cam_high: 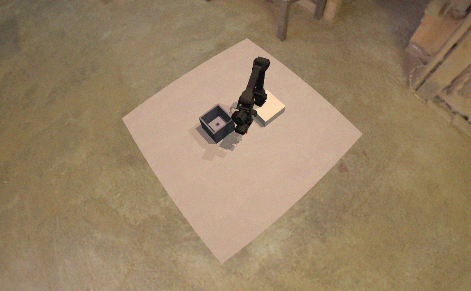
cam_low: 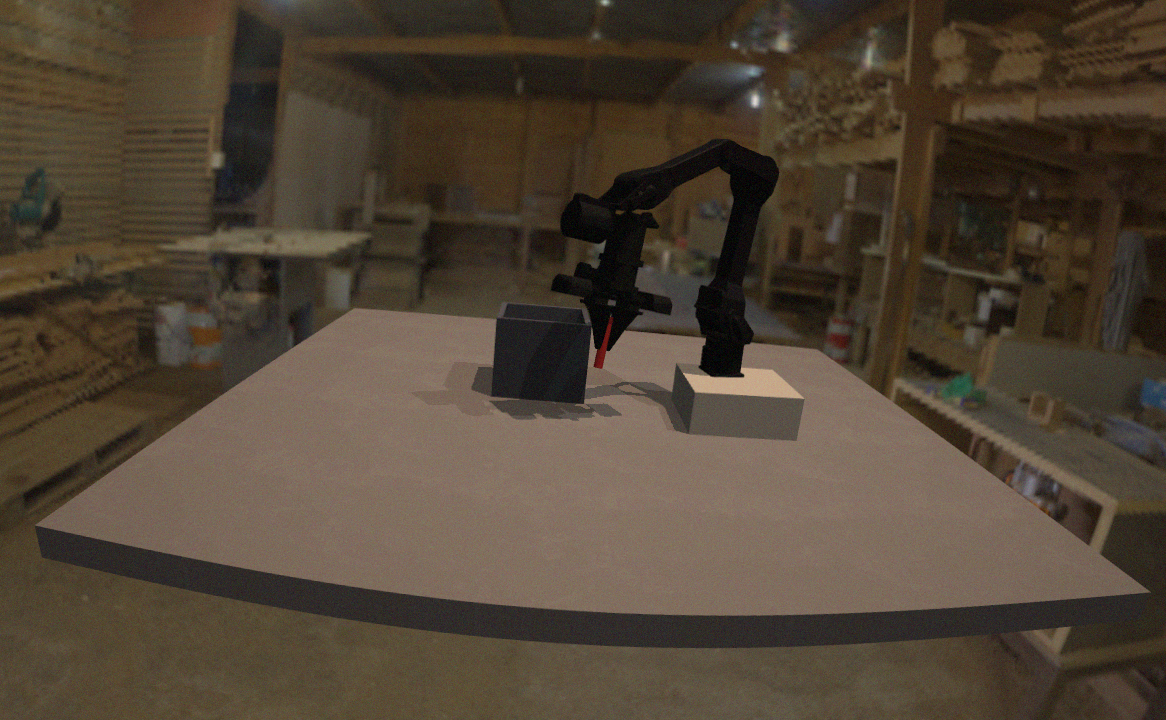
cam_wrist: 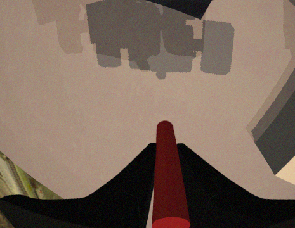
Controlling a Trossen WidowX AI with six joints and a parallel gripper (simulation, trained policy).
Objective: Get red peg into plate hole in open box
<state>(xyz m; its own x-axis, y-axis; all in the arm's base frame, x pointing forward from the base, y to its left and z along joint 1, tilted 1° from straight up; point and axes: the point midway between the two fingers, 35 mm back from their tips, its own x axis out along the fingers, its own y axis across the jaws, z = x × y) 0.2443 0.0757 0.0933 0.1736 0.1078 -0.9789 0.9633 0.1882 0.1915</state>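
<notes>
Exterior view: the gripper (cam_low: 603, 344) (cam_wrist: 166, 149), clamped on the red peg (cam_low: 602, 349) (cam_wrist: 169, 177) (cam_high: 246, 131), hangs near the open box's (cam_low: 540, 358) (cam_high: 222, 132) (cam_wrist: 188, 7) edge, above the table (cam_low: 515, 501) (cam_high: 251, 180) (cam_wrist: 90, 111).

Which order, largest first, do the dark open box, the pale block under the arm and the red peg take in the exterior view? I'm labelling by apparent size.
1 and 2, too close to rank: dark open box; pale block
3: red peg

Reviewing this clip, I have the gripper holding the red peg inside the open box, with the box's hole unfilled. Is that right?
Not inside: the gripper holds the red peg beside the open box, as the exterior view shows. The rest stands.
</notes>
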